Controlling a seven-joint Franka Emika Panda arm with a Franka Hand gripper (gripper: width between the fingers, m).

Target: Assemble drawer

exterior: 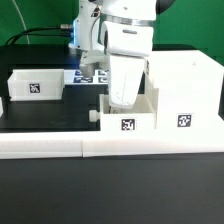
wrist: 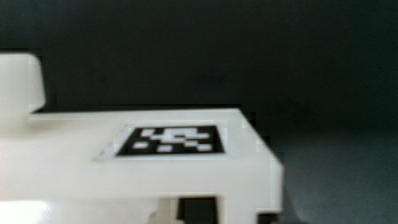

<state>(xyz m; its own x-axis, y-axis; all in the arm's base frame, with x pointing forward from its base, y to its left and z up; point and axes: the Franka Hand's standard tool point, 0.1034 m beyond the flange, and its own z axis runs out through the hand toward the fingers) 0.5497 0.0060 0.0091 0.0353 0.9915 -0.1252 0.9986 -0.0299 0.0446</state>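
A small white open-top tray (exterior: 140, 122) with a square tag on its front stands just left of the tall white drawer case (exterior: 190, 85), touching it or nearly so. My gripper (exterior: 121, 100) reaches down into this tray from above, slightly tilted. In the wrist view the tray's tagged white face (wrist: 107, 150) fills the lower half. My gripper (wrist: 237, 212) shows as two dark fingers on either side of a thin white wall, shut on it. A second tagged tray (exterior: 35, 87) sits apart at the exterior view's left.
The marker board (exterior: 88, 76) lies flat on the black table behind the arm. A long low white border rail (exterior: 60, 146) runs along the front, right before the tray and the case. A white rounded part (wrist: 18, 85) shows at the wrist view's edge.
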